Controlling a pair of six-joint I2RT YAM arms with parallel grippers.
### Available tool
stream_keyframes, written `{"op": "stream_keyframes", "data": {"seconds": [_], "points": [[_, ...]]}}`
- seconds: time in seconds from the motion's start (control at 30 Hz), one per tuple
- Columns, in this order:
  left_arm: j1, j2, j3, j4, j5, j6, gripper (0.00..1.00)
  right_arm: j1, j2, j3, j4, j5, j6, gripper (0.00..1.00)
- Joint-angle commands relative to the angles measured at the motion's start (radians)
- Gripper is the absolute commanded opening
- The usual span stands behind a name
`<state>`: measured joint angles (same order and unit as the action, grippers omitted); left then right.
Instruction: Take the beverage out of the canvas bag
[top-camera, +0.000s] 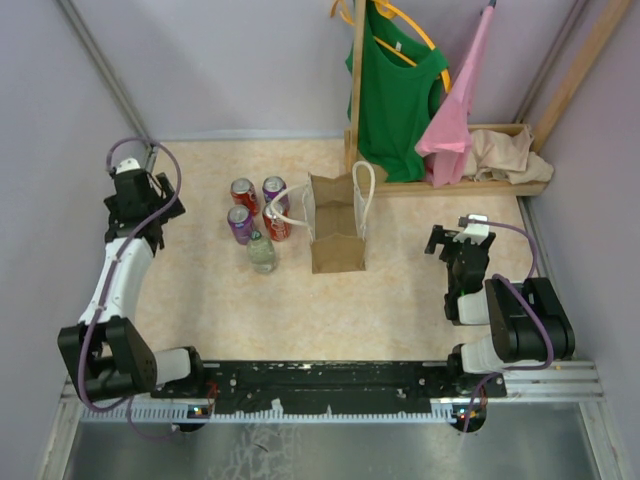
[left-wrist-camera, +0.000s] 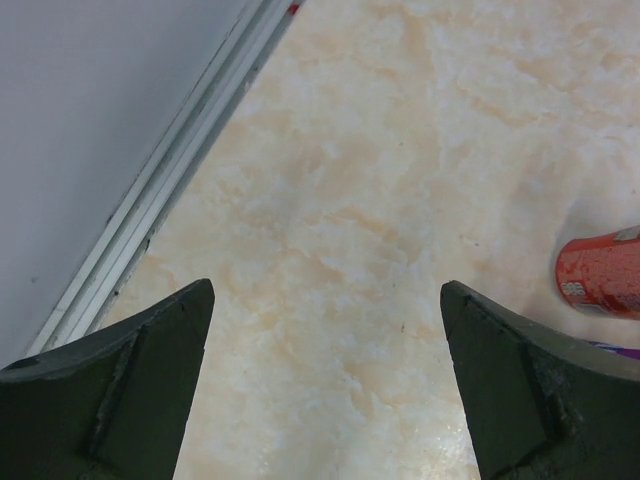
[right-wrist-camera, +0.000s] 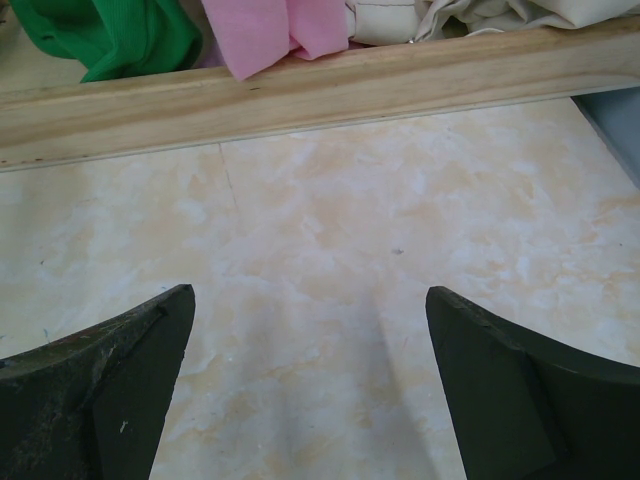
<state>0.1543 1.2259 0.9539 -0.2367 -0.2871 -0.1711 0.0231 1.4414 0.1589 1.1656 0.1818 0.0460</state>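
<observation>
The canvas bag (top-camera: 337, 228) stands upright mid-table, tan-brown with white looped handles; I cannot see inside it, so any beverage in it is hidden. Just left of it stand two red cans (top-camera: 243, 191), two purple cans (top-camera: 275, 189) and a clear bottle (top-camera: 262, 252). My left gripper (top-camera: 140, 192) is open and empty at the far left near the wall, well apart from the cans; in its wrist view (left-wrist-camera: 325, 380) a red can (left-wrist-camera: 600, 278) shows at the right edge. My right gripper (top-camera: 452, 240) is open and empty to the right of the bag, over bare table (right-wrist-camera: 310, 380).
A wooden clothes rack base (top-camera: 470, 185) lies at the back right, with a green shirt (top-camera: 395, 90), a pink cloth (top-camera: 455, 120) and a beige cloth heap (top-camera: 505, 155). Its rail (right-wrist-camera: 320, 85) crosses ahead of my right gripper. A wall rail (left-wrist-camera: 170, 170) runs left of my left gripper.
</observation>
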Motion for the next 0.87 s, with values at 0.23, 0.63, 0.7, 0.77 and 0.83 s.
{"op": "stream_keyframes", "data": {"seconds": [0.23, 0.63, 0.7, 0.77, 0.83], "points": [[0.007, 0.050, 0.032, -0.121, -0.079, -0.085, 1.00, -0.002, 0.001, 0.021, 0.051, 0.004, 0.001, 0.99], [0.007, -0.058, -0.060, 0.016, -0.039, -0.028, 1.00, -0.002, 0.001, 0.021, 0.051, 0.003, 0.001, 0.99], [0.008, -0.062, -0.069, 0.021, -0.048, -0.023, 1.00, -0.001, 0.001, 0.020, 0.051, 0.003, 0.001, 0.99], [0.007, -0.070, -0.080, 0.036, -0.040, -0.021, 1.00, -0.002, 0.001, 0.021, 0.051, 0.003, 0.001, 0.99], [0.008, -0.084, -0.099, 0.064, -0.032, -0.020, 1.00, -0.002, 0.001, 0.021, 0.051, 0.003, 0.000, 0.99]]}}
